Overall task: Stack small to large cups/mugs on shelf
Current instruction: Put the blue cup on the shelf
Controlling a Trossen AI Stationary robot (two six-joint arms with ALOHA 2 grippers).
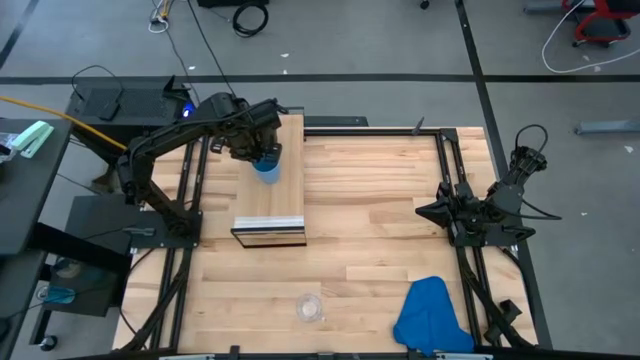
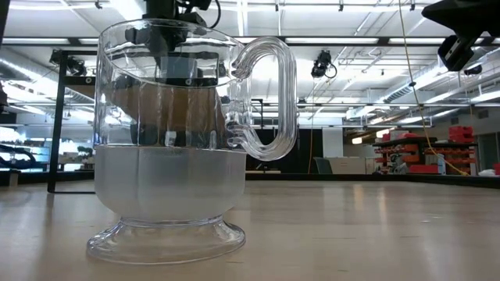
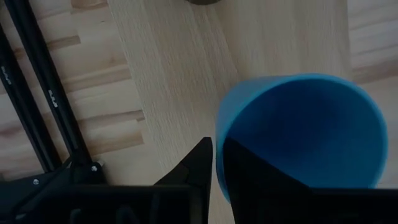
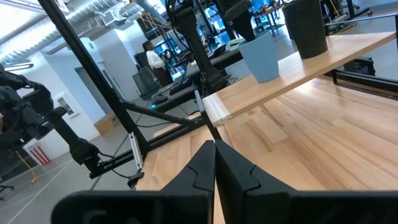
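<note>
The bright blue cup stands on the light-wood shelf, about the middle of its length; it also shows in the right wrist view. The tall black cup stands just beyond it on the shelf and is hidden under my left arm in the high view. My left gripper is over the blue cup and shut on its wall. The clear cup stands on the table near the front edge and fills the low view. My right gripper is shut and empty at the table's right side. My left gripper holds the blue cup by its rim wall, one finger inside the cup and one outside. The fingers come from above, pointing down. The cup is upright, its base on the shelf.
A blue cloth lies at the table's front right corner. Black frame rails run along the table's left and right sides. The near end of the shelf top is bare wood.
</note>
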